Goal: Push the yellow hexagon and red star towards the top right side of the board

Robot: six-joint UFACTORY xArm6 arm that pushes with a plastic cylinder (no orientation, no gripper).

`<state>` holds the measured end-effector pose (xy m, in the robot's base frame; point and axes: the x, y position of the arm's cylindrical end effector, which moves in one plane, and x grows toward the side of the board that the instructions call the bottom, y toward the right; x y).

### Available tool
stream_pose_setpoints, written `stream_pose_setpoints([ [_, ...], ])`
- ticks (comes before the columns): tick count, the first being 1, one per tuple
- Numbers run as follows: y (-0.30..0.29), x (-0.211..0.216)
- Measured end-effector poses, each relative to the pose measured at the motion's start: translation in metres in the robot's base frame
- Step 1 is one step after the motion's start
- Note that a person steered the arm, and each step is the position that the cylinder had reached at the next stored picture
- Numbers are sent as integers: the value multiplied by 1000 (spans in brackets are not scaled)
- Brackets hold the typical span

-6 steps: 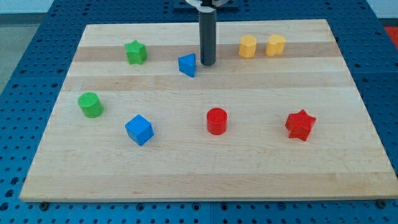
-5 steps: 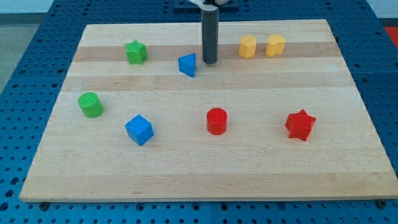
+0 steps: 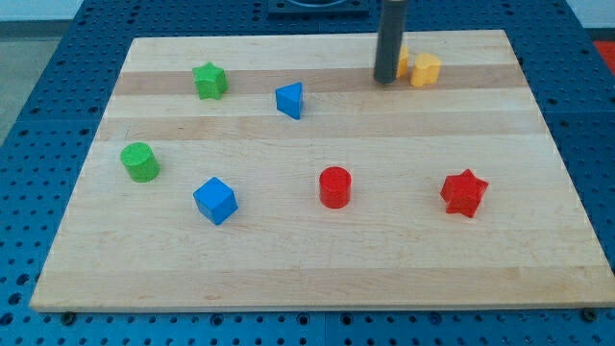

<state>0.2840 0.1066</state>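
Pale wooden board (image 3: 317, 269) sits on a blue perforated table (image 3: 38, 58). Up top: green star (image 3: 209, 81), blue triangle (image 3: 290, 100), two yellow blocks (image 3: 426, 69), one half hidden. Lower down: green cylinder (image 3: 140, 161), blue cube (image 3: 214, 200), red cylinder (image 3: 335, 186), red star (image 3: 464, 192).

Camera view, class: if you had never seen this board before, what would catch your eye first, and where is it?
First, the dark rod at the view's top, my tip set down in front of a yellow block it mostly hides, beside another yellow block. Next, the bright red star at the lower right of the wooden board, with a red cylinder to its left.
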Motion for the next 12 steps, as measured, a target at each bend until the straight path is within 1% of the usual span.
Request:
stream_pose_setpoints([
  [1, 3, 0],
  [2, 3, 53],
  [3, 31, 60],
  [4, 71, 36],
  [5, 71, 49],
  [6, 99, 122],
  [8, 131, 272],
  [9, 73, 269],
  [10, 76, 211],
  [11, 56, 227],
  [12, 46, 258],
])
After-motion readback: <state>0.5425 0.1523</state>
